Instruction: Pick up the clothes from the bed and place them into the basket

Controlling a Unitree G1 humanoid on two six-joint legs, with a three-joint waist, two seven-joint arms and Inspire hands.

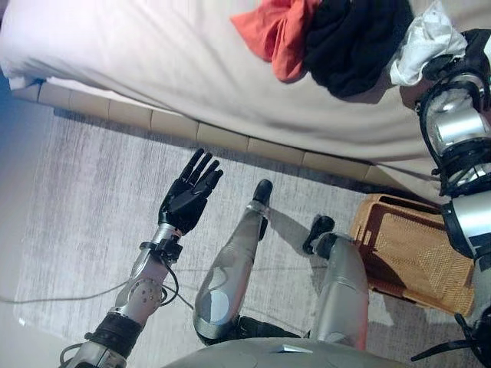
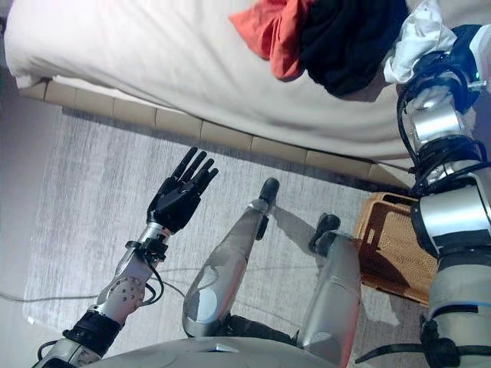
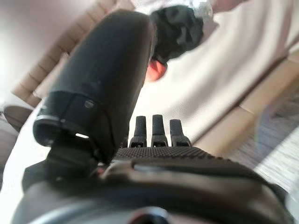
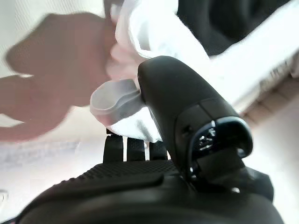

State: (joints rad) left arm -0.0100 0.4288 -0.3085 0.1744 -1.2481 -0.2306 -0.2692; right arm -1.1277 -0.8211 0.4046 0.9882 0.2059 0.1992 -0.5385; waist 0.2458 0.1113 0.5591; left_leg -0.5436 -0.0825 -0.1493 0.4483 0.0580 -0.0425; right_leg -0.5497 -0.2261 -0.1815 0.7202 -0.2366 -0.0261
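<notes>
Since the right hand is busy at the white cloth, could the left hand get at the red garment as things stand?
Probably not yet: the left hand hangs open over the rug, short of the bed; the red garment lies well up the mattress, though nothing blocks the way.

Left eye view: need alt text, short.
On a pale bed lie a red garment, a black garment and a white garment, with the right hand at the white one. A woven basket sits on the grey rug below. The left hand is open above the rug.

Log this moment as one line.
right hand: on white garment, grip unclear | left hand: open, idle | red, black clothes: on bed | basket: floor
</notes>
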